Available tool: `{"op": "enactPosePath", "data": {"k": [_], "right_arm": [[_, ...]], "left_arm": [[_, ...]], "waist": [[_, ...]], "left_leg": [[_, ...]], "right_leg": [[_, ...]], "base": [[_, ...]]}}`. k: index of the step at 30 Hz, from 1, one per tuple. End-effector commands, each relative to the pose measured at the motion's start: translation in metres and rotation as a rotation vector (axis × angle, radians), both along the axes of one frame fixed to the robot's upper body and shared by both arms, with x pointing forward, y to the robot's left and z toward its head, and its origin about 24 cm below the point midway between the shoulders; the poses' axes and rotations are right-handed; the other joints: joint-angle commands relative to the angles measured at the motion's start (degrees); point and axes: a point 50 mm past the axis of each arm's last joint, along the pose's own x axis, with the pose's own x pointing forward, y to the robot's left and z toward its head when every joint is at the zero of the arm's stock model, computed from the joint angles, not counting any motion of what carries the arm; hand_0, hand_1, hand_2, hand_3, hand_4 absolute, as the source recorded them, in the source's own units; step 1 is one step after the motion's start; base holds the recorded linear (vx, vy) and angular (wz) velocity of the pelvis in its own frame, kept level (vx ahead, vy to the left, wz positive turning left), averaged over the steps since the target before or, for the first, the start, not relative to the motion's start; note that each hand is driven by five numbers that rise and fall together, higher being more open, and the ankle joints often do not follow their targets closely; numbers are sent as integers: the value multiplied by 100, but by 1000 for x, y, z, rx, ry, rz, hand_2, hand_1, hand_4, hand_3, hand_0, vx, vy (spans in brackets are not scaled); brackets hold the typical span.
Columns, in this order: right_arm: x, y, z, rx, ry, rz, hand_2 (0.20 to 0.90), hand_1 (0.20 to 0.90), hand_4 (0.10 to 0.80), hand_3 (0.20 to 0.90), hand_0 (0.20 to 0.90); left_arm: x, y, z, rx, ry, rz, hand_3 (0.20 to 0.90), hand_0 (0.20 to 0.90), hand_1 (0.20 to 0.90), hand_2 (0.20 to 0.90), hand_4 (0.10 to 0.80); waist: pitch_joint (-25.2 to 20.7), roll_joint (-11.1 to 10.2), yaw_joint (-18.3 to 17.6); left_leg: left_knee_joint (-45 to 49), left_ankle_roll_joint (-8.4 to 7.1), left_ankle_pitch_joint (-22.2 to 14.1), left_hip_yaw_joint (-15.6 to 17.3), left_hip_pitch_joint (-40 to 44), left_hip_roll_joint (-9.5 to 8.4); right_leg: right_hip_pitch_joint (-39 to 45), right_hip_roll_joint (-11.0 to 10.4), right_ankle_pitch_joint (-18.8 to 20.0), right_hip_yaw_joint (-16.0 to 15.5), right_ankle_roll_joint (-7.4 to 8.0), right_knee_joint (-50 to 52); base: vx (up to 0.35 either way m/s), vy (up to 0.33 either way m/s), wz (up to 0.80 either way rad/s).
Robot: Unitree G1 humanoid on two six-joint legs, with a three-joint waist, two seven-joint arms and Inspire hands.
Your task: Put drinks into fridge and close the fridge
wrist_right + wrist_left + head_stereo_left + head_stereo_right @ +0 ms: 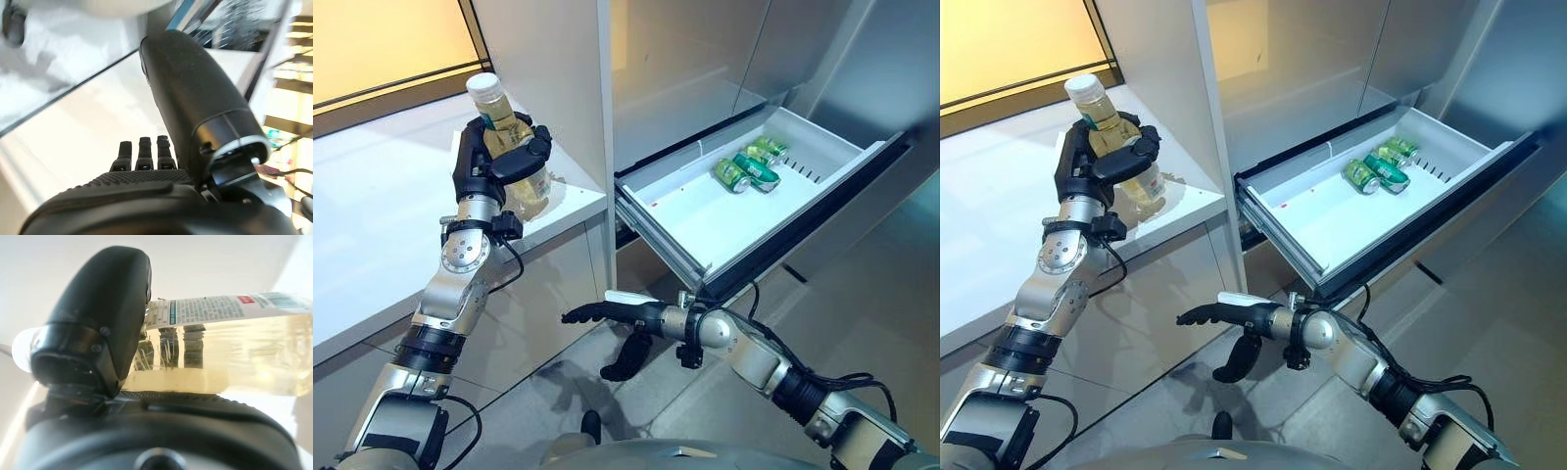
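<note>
Over the white bench (pixel 372 215) the left hand (pixel 499 162) had its fingers and thumb curled round a clear bottle (pixel 509 132) of pale yellow drink with a white cap, held upright just above the bench top near its right edge. The bottle's label showed in the left wrist view as a white band of fine print with a blue strip and a red patch — too small to read. To the right, the fridge drawer (pixel 705 230) stood pulled out, white inside, with three green cans (pixel 750 166) lying on their sides close together toward its back; their markings could not be made out. Below the drawer, the right hand (pixel 607 313) hung over the floor, fingers straight and holding nothing.
</note>
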Motion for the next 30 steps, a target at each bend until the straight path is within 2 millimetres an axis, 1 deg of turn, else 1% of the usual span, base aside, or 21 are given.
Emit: {"op": "enactPosePath", "data": {"k": [1,4,7,11,13,16,17,19,23,25,28,30], "right_arm": [[14,18,85,339,-96,126,900,900,800,900,900],[15,7,108,444,-90,135,900,900,800,900,900],[14,-6,126,558,-93,128,900,900,800,900,900],[13,-26,144,710,-133,75,900,900,800,900,900],[16,-37,149,743,-181,20,900,900,800,900,900],[18,-54,151,755,-232,-80,900,900,800,900,900],[18,-59,151,752,-236,-106,900,900,800,900,900],[18,-70,149,742,-250,-155,900,900,800,900,900],[20,-84,147,734,-261,-233,900,900,800,900,900],[23,-87,147,727,-262,-260,900,900,800,900,900],[25,-87,147,718,-266,-272,900,900,800,900,900],[28,-83,148,717,-262,-257,900,900,800,900,900]], "left_arm": [[-25,-26,94,24,-541,-186,200,300,300,300,100],[-34,-25,95,45,-576,-218,200,300,300,300,100],[-41,-21,97,67,-611,-229,200,300,300,300,100],[-48,-11,101,95,-644,-219,200,300,300,300,100],[-50,-6,102,107,-651,-209,200,300,300,300,100],[-54,2,103,146,-650,-182,200,300,300,300,100],[-55,5,103,158,-647,-175,200,300,300,300,100],[-57,11,102,207,-635,-146,200,300,300,300,100],[-58,17,102,272,-607,-128,200,300,300,300,100],[-57,18,101,283,-589,-150,200,300,300,300,100],[-57,15,101,279,-578,-202,200,300,300,300,100],[-55,8,99,262,-568,-258,200,300,300,300,100]], "waist": [[-596,173,-49],[-618,169,-87],[-648,169,-124],[-691,182,-168],[-708,187,-190],[-730,201,-225],[-726,201,-235],[-732,211,-257],[-720,217,-282],[-704,224,-286],[-690,228,-279],[-686,225,-256]], "left_leg": [[9,12,-863,-119,323,-125],[9,14,-864,-92,333,-121],[9,22,-875,-65,340,-120],[9,28,-890,-57,345,-126],[9,31,-899,-53,347,-128],[9,33,-906,-34,340,-126],[9,37,-838,-20,301,-130],[9,33,-901,-18,327,-122],[9,28,-902,1,327,-120],[9,32,-905,-5,330,-122],[9,35,-903,-7,327,-125],[9,32,-905,-16,323,-124]], "right_leg": [[-452,-4,301,-140,349,52],[-461,-1,313,-115,345,56],[-463,-4,316,-99,350,56],[-470,6,323,-60,358,52],[-473,6,322,-49,360,51],[-489,10,323,-37,365,47],[-530,7,379,-37,356,51],[-509,14,326,-30,369,50],[-519,21,329,-27,365,51],[-518,25,328,-26,362,52],[-518,25,331,-23,362,49],[-515,21,333,-36,361,41]], "base": [[0,0,0],[0,0,0],[0,0,0],[0,0,0],[0,0,0],[-17,3,0],[0,0,0],[0,0,0],[0,0,0],[0,0,0],[0,0,0],[0,0,0]]}}
